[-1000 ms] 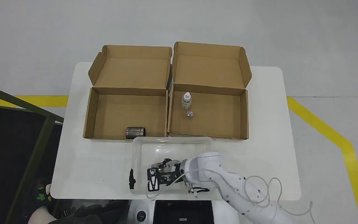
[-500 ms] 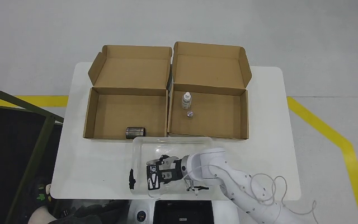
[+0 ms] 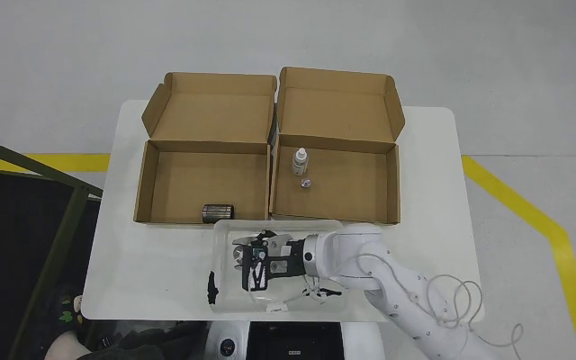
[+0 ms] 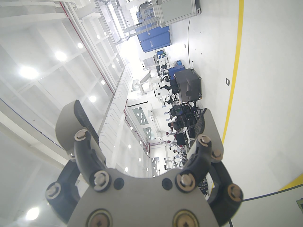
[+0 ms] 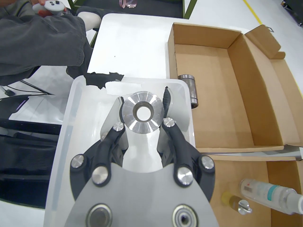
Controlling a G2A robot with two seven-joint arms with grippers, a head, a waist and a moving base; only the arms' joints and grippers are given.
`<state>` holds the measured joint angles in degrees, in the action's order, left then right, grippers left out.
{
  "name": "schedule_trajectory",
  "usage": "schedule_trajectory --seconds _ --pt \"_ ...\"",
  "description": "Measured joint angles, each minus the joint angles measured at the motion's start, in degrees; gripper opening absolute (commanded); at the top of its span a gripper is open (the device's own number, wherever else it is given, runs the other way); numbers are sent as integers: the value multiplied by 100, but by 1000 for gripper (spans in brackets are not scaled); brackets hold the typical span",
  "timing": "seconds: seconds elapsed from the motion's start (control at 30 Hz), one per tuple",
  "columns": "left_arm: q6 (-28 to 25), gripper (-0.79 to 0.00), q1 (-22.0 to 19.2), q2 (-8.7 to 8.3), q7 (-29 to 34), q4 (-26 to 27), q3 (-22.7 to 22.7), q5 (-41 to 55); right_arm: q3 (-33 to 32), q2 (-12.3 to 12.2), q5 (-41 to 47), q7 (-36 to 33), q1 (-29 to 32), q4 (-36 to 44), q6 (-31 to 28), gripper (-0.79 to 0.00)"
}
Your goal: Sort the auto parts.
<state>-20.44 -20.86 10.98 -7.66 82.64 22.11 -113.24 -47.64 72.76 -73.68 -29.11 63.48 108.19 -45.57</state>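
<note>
My right gripper (image 5: 143, 102) is shut on a silver metal ring (image 5: 143, 112) with a round centre hole and holds it over the clear plastic bin (image 5: 71, 109). From above, this gripper (image 3: 255, 264) sits in the left half of the bin (image 3: 225, 232), at the table's near edge. A dark steel cylinder (image 3: 218, 212) lies in the left cardboard box (image 3: 180, 184), against its near wall, and appears again as the cylinder (image 5: 190, 90) beyond the held ring. My left gripper (image 4: 139, 116) is open and points out across the hall with nothing in it.
The right cardboard box (image 3: 351, 184) holds a white bottle (image 3: 300, 162) and a small metal part (image 3: 306, 183). Both boxes have their lids folded back. A torn black strip (image 3: 211, 290) clings to the bin's left rim. Bare white table (image 3: 432, 180) lies right of the boxes.
My right gripper has risen over the bin, carrying the metal ring. The arm's elbow has swung to the right.
</note>
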Motion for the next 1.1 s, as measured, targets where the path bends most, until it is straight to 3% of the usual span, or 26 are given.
schedule_trajectory --seconds 0.63,1.1 --pt "0 0 0 0 0 0 0 0 -409 -74 182 381 -135 73 202 -785" --pt "0 0 0 0 0 0 0 0 -147 45 173 315 -801 -450 522 -785"
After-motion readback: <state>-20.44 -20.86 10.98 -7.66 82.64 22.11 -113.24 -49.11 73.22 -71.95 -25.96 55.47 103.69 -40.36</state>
